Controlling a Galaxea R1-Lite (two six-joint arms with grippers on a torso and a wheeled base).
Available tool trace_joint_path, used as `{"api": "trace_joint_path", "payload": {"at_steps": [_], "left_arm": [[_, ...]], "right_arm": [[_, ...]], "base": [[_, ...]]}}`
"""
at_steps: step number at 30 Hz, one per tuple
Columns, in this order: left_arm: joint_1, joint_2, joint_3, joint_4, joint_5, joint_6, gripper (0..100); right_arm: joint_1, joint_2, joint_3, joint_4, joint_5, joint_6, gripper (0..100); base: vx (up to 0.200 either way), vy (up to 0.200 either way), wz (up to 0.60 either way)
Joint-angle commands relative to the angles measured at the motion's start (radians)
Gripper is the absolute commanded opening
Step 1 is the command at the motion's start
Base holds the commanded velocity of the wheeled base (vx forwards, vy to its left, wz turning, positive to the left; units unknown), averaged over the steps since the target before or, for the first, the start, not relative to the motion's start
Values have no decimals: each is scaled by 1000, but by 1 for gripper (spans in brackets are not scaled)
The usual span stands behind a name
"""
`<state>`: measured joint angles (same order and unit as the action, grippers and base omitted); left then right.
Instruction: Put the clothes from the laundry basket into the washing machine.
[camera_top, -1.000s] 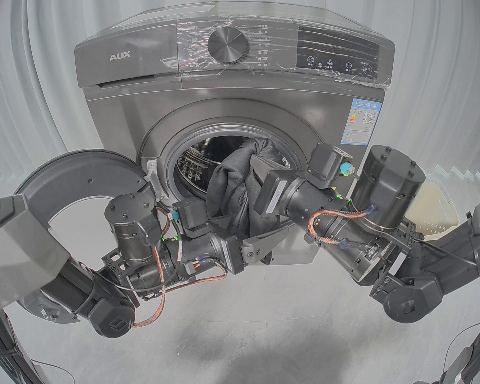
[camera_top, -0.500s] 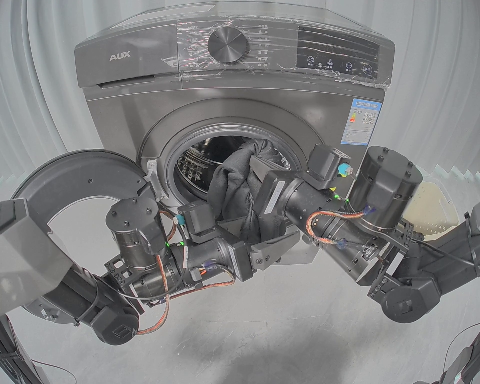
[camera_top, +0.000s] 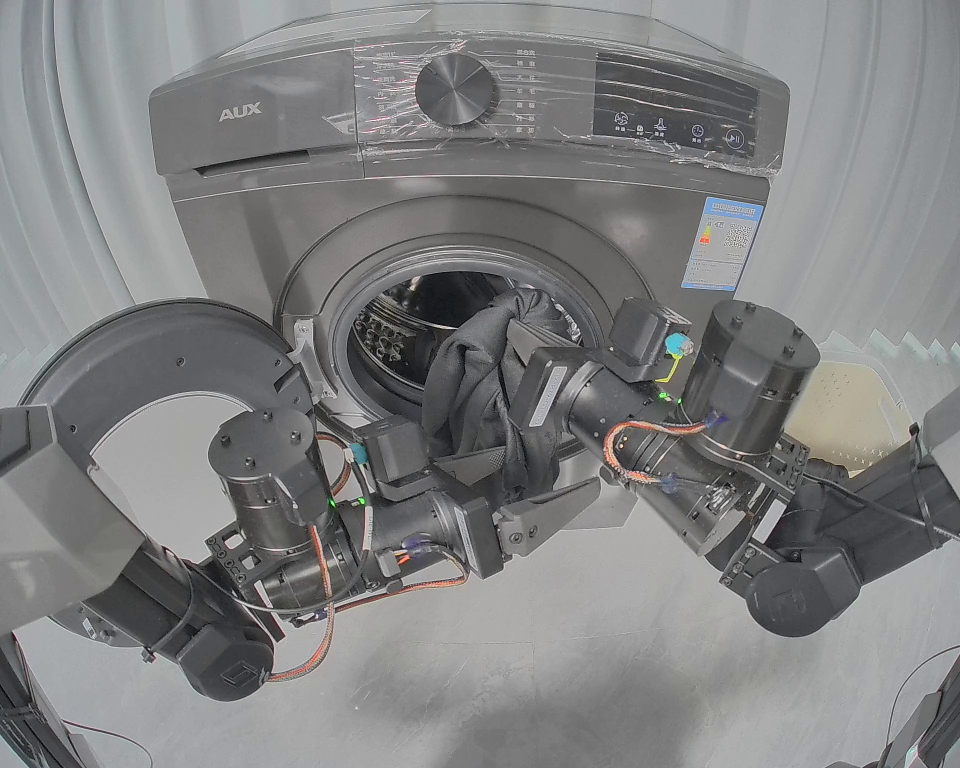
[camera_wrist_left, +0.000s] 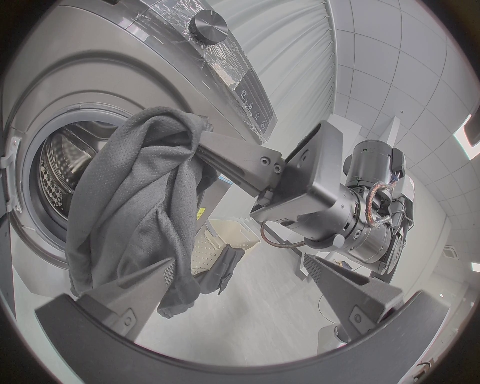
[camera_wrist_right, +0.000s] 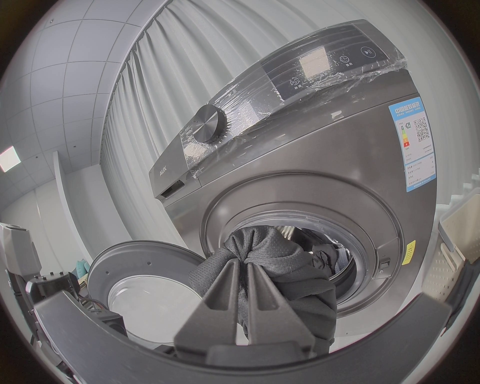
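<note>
Right gripper (camera_wrist_right: 241, 262) clamps the garment (camera_top: 470, 375) at the washer (camera_top: 560, 200) opening. Left gripper (camera_wrist_left: 239, 260), fingers spread wide, sits at the garment's hanging lower end.

Seen from my head camera, a pale pleated curtain (camera_top: 880, 170) hangs across the back of the room, sweeping from nine o'clock over twelve to three. Smooth light-grey floor (camera_top: 560, 660) spreads at six o'clock. My wrist cameras pick up a white tiled ceiling (camera_wrist_left: 400, 75), a glowing square light panel (camera_wrist_right: 9, 159) and a plain white wall (camera_wrist_right: 85, 210).
</note>
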<state>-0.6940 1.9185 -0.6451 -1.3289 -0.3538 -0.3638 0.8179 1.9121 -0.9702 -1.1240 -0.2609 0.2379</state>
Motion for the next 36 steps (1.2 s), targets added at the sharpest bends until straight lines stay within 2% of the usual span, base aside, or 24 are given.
{"api": "trace_joint_path", "payload": {"at_steps": [1,13,14,16,19,21,31,36], "left_arm": [[-9,5,-2,1,-1,-1,100],[2,120,-76,-13,39,11,100],[7,135,-94,-15,69,25,100],[14,146,-102,-15,90,49,100],[30,148,-100,-15,93,77,100],[34,146,-99,-15,98,86,100],[57,132,-93,-19,133,92,100],[70,131,-93,-26,134,129,100]], "right_arm": [[0,8,-4,0,0,0,0],[18,1,1,-7,0,1,0],[23,1,2,-13,0,0,0],[23,-1,2,-14,0,0,0],[21,-1,4,-14,-1,0,0],[20,-1,2,-14,0,0,0],[3,1,5,-13,-1,-15,0],[3,1,7,-13,-1,-17,0]], "base": [[0,0,0],[0,0,0],[0,0,0],[0,0,0],[0,0,0],[0,0,0],[0,0,0],[0,0,0]]}}
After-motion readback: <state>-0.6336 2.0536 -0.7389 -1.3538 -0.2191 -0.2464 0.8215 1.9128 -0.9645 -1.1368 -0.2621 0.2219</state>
